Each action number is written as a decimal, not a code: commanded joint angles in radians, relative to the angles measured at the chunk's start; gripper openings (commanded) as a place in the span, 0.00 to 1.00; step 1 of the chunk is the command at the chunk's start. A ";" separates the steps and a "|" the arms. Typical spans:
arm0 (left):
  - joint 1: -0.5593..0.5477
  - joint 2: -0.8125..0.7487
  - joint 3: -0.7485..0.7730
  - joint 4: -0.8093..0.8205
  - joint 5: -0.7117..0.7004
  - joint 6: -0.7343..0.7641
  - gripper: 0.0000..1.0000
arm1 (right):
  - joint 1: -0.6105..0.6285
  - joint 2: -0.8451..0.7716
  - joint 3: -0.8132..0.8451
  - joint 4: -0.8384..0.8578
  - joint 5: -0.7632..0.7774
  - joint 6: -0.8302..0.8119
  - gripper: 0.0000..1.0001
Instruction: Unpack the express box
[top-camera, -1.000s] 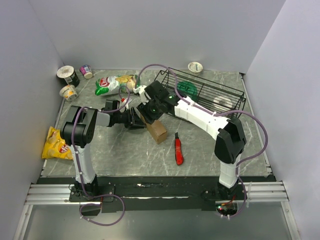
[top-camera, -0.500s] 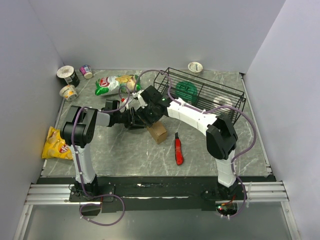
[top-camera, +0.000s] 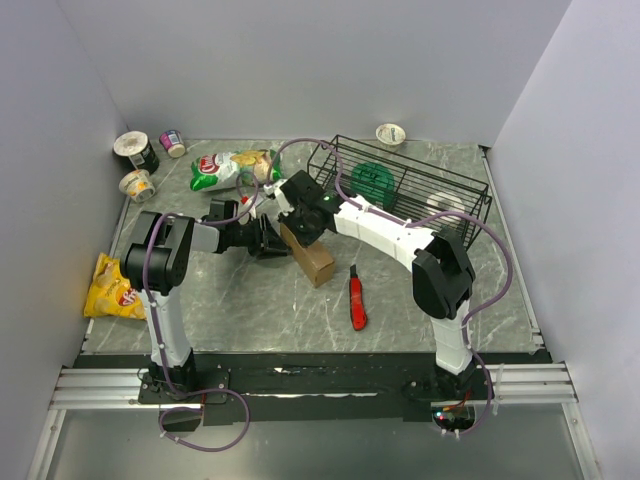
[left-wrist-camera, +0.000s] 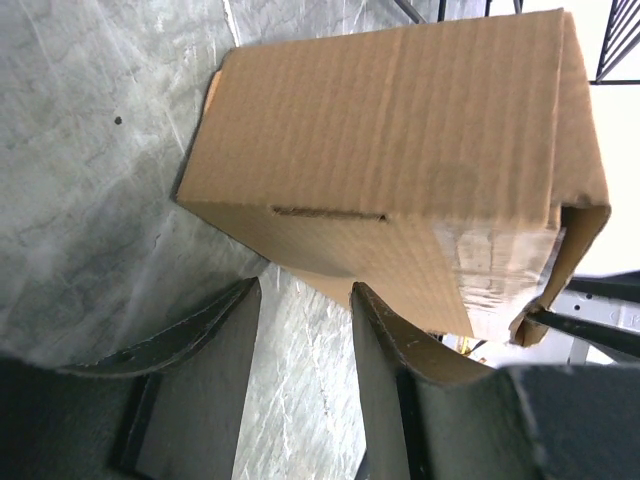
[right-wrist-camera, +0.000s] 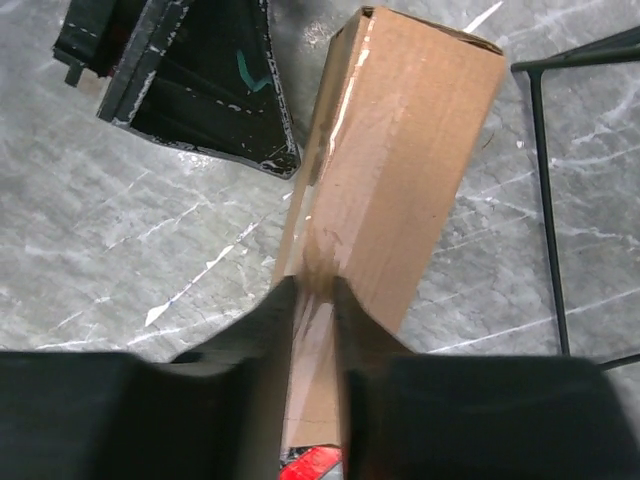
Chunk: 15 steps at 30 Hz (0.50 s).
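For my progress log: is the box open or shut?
Partly open. At one end of the box a flap stands away, leaving a gap beside wrinkled tape. Whether anything is inside, cannot tell.

The left arm (top-camera: 160, 265) rises from the near left, its forearm lying low toward the centre; the left gripper (left-wrist-camera: 305, 335) has its jaws apart. The right arm (top-camera: 395, 232) stretches left across the middle, and the right gripper (right-wrist-camera: 312, 315) is pinched on an edge of the small brown cardboard box (right-wrist-camera: 400, 170).
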 joint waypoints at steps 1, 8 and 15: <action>0.008 0.022 0.019 0.011 0.000 0.001 0.49 | -0.004 -0.010 0.043 -0.019 -0.044 0.003 0.00; 0.009 0.030 0.021 0.014 0.000 -0.005 0.49 | -0.019 -0.035 0.054 -0.027 -0.106 0.023 0.00; 0.009 0.038 0.024 0.013 0.002 -0.003 0.49 | -0.037 -0.104 0.046 -0.037 -0.136 0.022 0.00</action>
